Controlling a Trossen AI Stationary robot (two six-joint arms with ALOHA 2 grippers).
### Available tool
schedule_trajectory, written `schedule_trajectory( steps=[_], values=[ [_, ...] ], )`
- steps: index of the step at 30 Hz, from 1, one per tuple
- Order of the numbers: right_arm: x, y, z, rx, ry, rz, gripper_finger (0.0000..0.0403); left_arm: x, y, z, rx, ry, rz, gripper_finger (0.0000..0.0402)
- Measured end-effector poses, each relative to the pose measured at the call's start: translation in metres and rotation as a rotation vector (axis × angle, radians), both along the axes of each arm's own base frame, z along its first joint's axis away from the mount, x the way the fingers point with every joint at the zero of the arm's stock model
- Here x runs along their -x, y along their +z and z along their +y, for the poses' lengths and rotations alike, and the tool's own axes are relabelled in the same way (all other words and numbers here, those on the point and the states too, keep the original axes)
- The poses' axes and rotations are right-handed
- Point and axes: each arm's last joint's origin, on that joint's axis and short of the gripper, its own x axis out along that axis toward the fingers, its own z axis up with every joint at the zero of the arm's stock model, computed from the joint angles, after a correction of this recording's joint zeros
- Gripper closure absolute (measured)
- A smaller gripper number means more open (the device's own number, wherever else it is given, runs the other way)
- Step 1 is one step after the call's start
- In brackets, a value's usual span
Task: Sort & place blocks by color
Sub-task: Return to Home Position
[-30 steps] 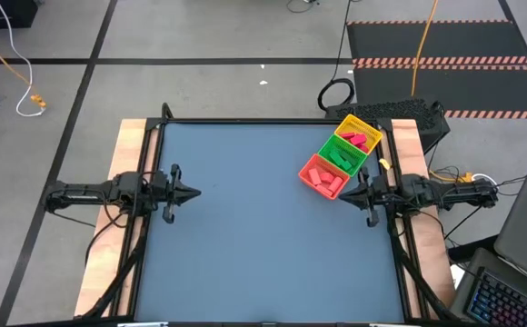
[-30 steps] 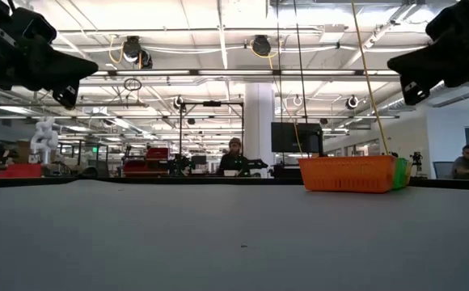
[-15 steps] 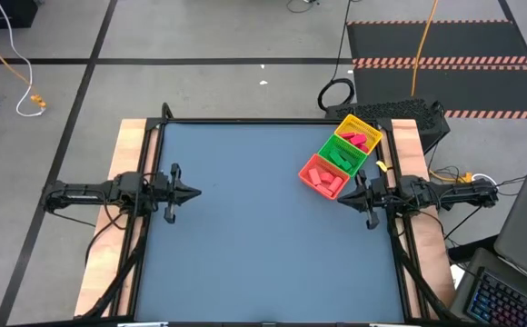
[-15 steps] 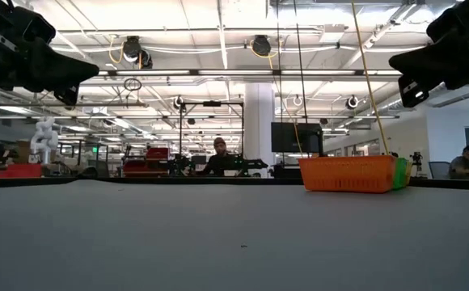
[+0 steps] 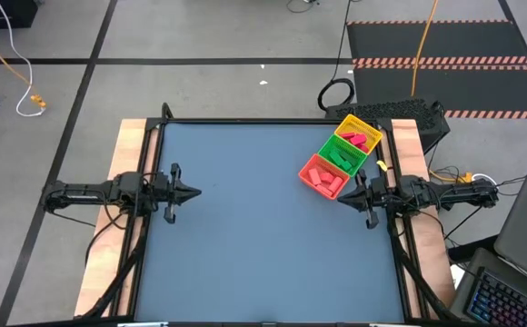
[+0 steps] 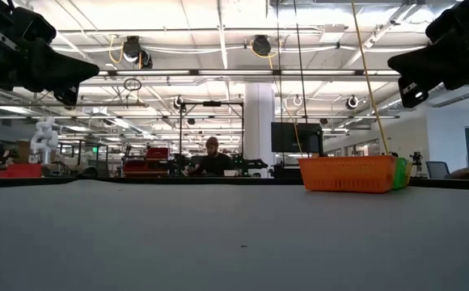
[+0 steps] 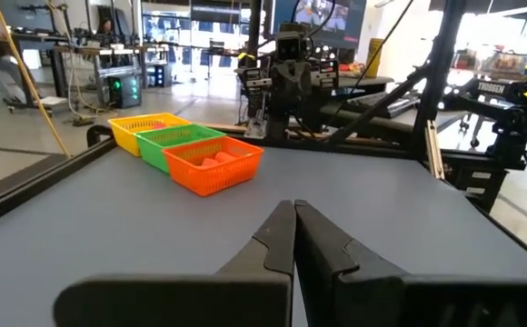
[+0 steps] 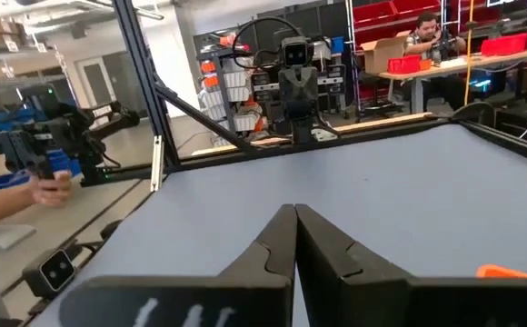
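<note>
The blocks lie inside the tray near the table's far right corner: red ones in the red compartment, green ones in the green compartment, red ones in the yellow compartment. In the left wrist view only red pieces show through the orange-red basket wall. My left gripper hovers shut above the table's left side, touching nothing. My right gripper hovers shut just near of the tray's red end, touching nothing.
The tray stands on the blue table top, slanting toward the far right corner. Wooden side rails and a black frame border the table. A laptop sits off the table's right. People show in the room beyond.
My right gripper has drawn back a little from the tray toward the table's near edge and stays shut. The left arm has kept still.
</note>
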Motion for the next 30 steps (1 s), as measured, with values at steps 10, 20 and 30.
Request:
schedule_trajectory(
  steps=[10,20,30],
  values=[
    [0.0,0.0023,0.0,-0.002,0.0,-0.023,0.0403,0.0,0.0001,0.0,-0.003,0.0,-0.003,0.0398],
    [0.0,0.0025,0.0,-0.002,0.0,-0.026,0.0403,0.0,0.0002,0.0,-0.002,0.0,-0.004,0.0398],
    [0.0,0.0026,0.0,-0.002,0.0,-0.027,0.0403,0.0,0.0003,0.0,0.0,-0.001,-0.004,0.0398]
  ],
)
